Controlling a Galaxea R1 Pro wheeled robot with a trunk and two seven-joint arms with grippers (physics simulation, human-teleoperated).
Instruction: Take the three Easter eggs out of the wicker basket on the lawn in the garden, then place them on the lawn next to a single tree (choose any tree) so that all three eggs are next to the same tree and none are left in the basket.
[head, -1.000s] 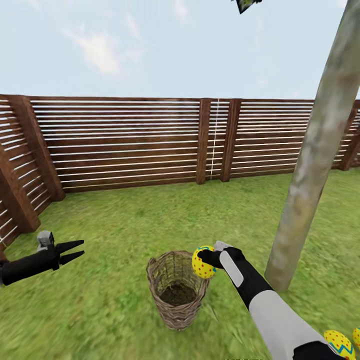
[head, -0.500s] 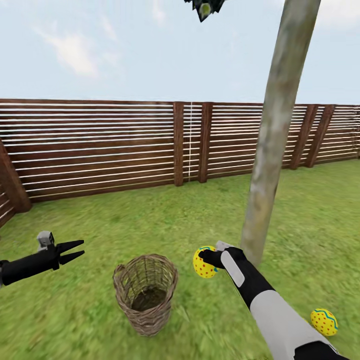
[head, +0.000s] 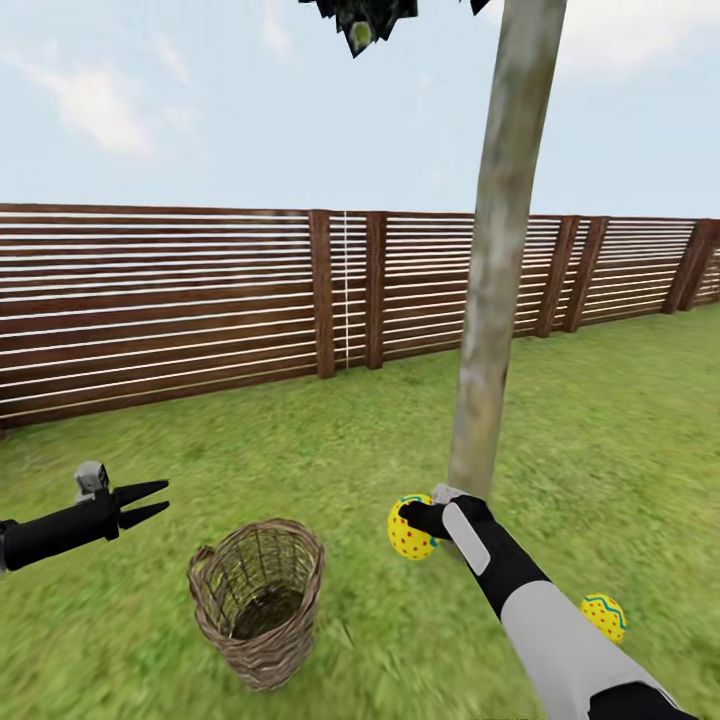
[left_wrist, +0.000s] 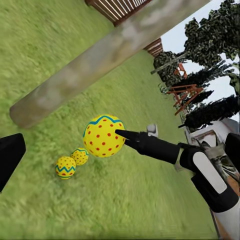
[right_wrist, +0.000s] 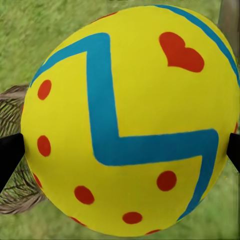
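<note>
Eggs first: one yellow dotted egg (head: 409, 529) sits pinched in the right gripper (head: 418, 520), low centre of the head view, just in front of the tree trunk (head: 492, 290). Two more eggs (left_wrist: 66, 166) lie side by side on the lawn (head: 600, 420) in the left wrist view, three in all. The left gripper (head: 150, 502) hangs at lower left, fingers spread, holding nothing. One wicker basket (head: 256, 598) stands bottom centre-left.
</note>
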